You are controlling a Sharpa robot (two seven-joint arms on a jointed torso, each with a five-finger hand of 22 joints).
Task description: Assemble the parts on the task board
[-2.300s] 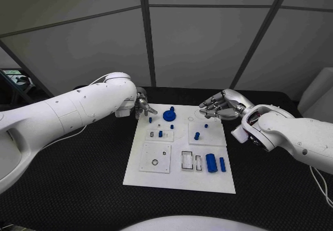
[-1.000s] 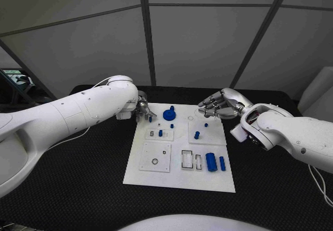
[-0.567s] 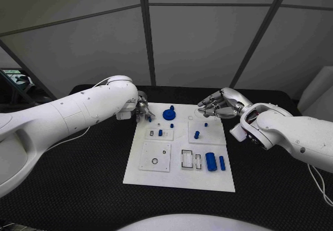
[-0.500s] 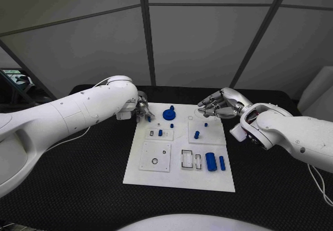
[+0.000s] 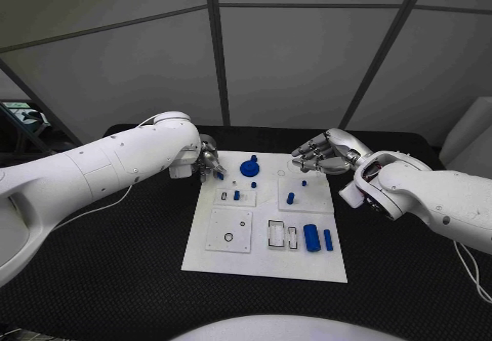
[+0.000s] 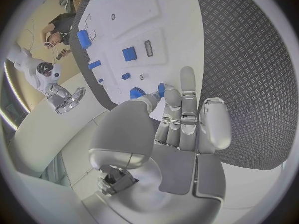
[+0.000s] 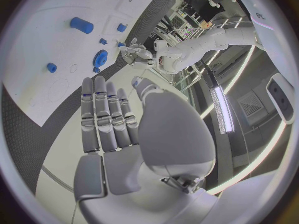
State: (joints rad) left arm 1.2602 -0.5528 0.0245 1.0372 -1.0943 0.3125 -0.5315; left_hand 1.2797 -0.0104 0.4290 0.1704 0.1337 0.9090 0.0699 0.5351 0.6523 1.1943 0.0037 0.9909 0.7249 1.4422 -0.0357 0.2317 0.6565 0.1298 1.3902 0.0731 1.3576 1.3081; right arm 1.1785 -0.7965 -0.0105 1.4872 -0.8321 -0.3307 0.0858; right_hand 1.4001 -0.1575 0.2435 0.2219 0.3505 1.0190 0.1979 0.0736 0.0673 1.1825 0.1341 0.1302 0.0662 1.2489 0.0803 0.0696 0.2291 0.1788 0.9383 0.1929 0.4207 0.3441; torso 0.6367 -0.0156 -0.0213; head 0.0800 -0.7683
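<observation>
Blue part (image 6: 161, 89) pinched at left robot hand (image 6: 177, 115) fingertips.

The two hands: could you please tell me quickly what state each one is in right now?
Left hand: pinching a small blue part at its fingertips, over the task board.
Right hand: fingers apart, holding nothing.

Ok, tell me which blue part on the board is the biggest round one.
The blue gear at the far end of the task board, between the two hands. It is a wide toothed disc; the other blue parts are small pegs, blocks or cylinders.
</observation>
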